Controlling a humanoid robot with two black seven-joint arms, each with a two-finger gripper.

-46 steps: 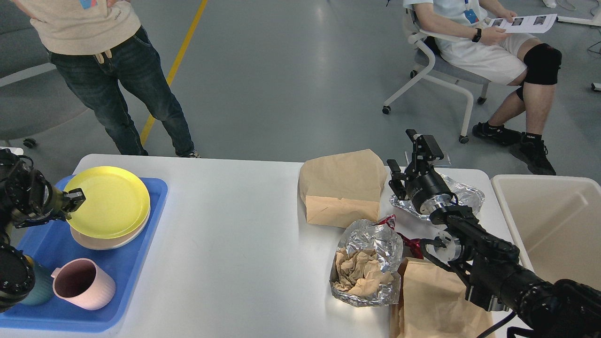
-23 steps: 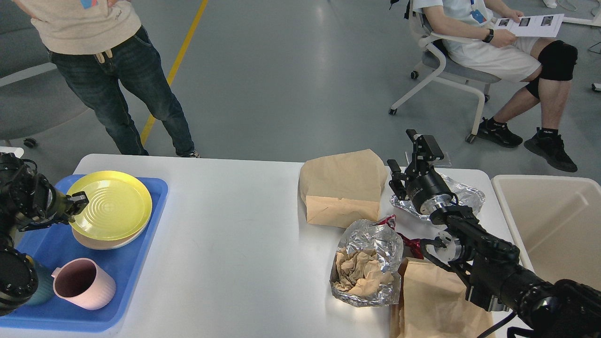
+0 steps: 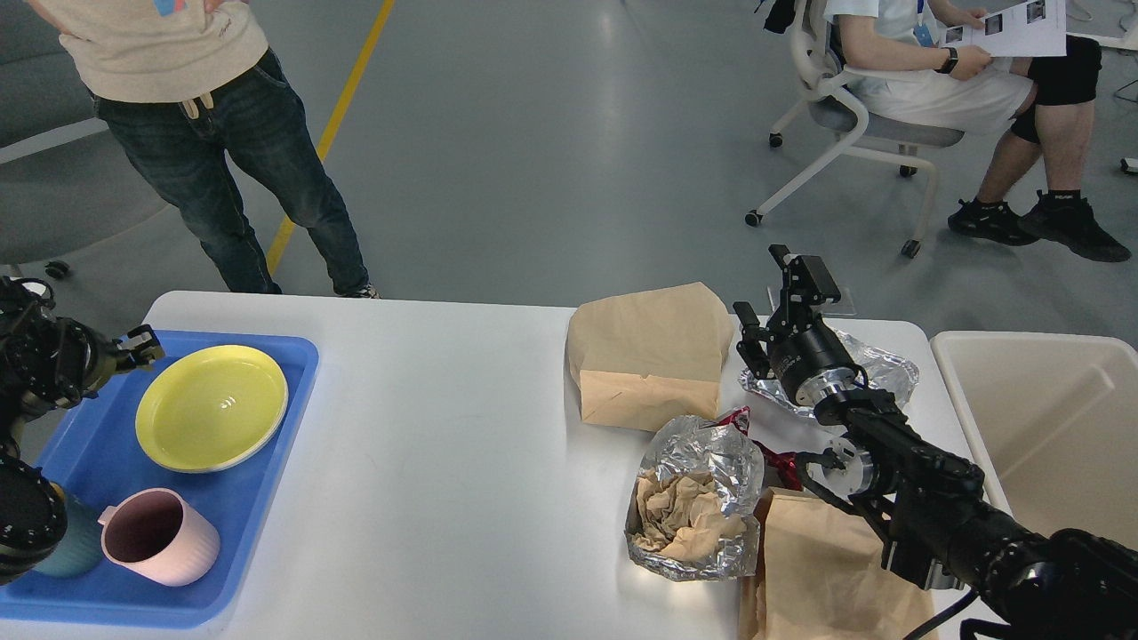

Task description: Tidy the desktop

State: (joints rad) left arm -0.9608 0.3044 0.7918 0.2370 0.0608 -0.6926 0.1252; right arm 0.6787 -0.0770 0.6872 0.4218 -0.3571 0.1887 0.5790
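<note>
Nearest the viewer, a brown paper bag point(image 3: 822, 573) lies flat at the front right of the desktop point(image 3: 444, 462), partly under the right arm. Just left of it sits an opened foil wrapper point(image 3: 698, 498) holding crumpled brown paper, with a red scrap point(image 3: 772, 458) between foil and arm. At front left, on the blue tray point(image 3: 240, 533), a pink mug point(image 3: 160, 536) stands upright beside a teal cup mostly hidden by the left arm. Behind the mug a yellow plate point(image 3: 212, 407) rests face up on the tray. The left gripper point(image 3: 142, 343) hovers over the tray's far left corner, apart from the plate and holding nothing visible; its fingers are too small and dark to judge the opening. Mid-right, a second paper bag point(image 3: 649, 356) lies folded. The right gripper point(image 3: 782, 284) is raised above a foil sheet point(image 3: 876, 369), fingers spread wide, empty, touching nothing. A cream bin point(image 3: 1049, 427) stands off the right edge. Beyond the white desktop, which fills the foreground, one person point(image 3: 204, 107) stands and another point(image 3: 960, 62) sits.
</note>
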